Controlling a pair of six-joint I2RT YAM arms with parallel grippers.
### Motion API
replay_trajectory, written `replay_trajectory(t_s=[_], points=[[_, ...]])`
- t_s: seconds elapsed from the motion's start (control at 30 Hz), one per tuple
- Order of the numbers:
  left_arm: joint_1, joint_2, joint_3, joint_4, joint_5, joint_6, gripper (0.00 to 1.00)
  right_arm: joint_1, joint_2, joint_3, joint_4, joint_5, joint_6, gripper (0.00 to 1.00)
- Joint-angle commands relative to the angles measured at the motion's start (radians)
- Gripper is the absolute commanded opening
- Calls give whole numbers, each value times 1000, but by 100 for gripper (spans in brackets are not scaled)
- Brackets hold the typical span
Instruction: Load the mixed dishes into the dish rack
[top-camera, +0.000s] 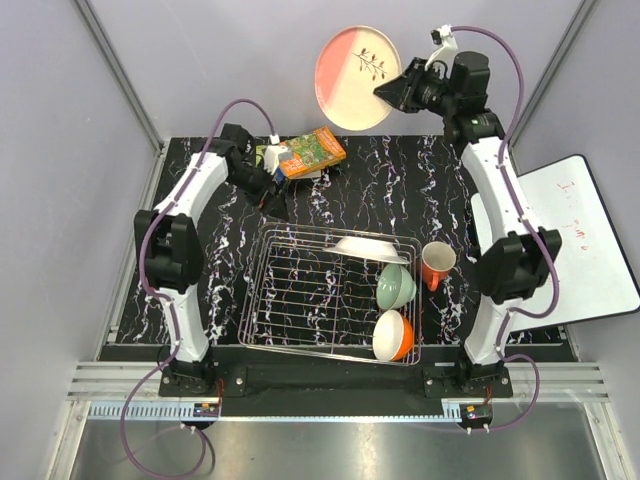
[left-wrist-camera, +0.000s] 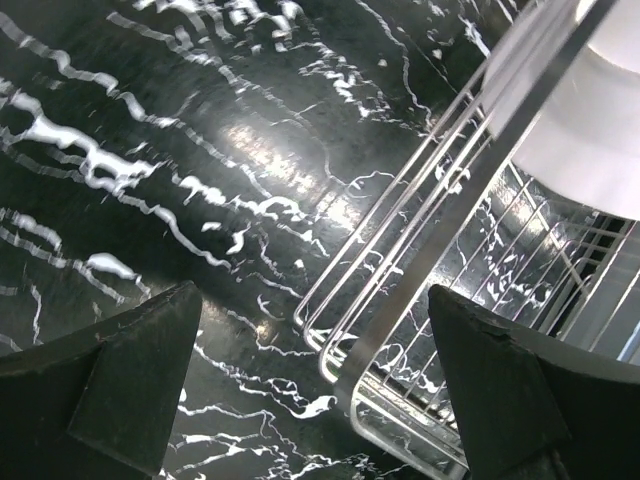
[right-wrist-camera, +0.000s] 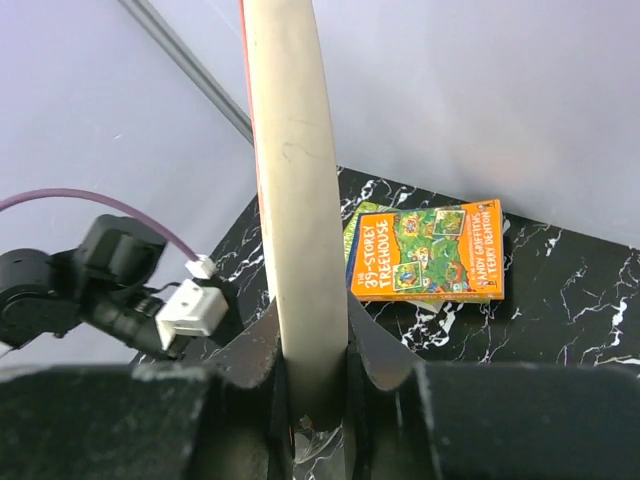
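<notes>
The right gripper (top-camera: 388, 92) is clamped on the rim of the pink-and-cream plate (top-camera: 350, 75), high in the air. The plate is edge-on between the fingers and stands straight out of the jaws. It looks like glazed ceramic to me: stiff, slick, easy to chip. A rim pinch leaves the whole disc cantilevered, so I'd expect it to pivot if swung fast. The rim is the only sensible grab, and it wants to sit deep in the jaws. Below that gripper and to its left, the colourful books (top-camera: 312, 152) lie on the black marble table (top-camera: 420, 180). Further off toward the bases, the left gripper (left-wrist-camera: 312, 295) hangs wide open with nothing in it, low over the table, with a corner of the dish rack (top-camera: 255, 300) right under its fingers. Past that, in the rack's right end: white plate (top-camera: 365, 245) at the far edge, then pale green bowl (top-camera: 395, 287), then orange bowl (top-camera: 393, 335). The orange-red mug (top-camera: 437, 265) stands outside, just beside the rack's right wall.
</notes>
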Motion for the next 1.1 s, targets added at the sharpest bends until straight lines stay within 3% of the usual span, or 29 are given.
replay_trajectory(t_s=[0.0,0.63,0.67,0.83,1.07], points=[[-37,-4,50,-29,-42,88,99,11,-116,-52,100,-9,-21,0],[-61,-4,-57,-45,-89,159,98,-20,-219,-229,89,-21,-35,0],[-63,10,-59,-37,-113,154,96,-20,-228,-233,89,-22,-36,0],[-57,56,-39,11,-161,90,65,-21,-273,-278,84,-29,-58,0],[-9,91,-14,86,-219,19,51,-20,-365,-359,50,-85,-84,0]])
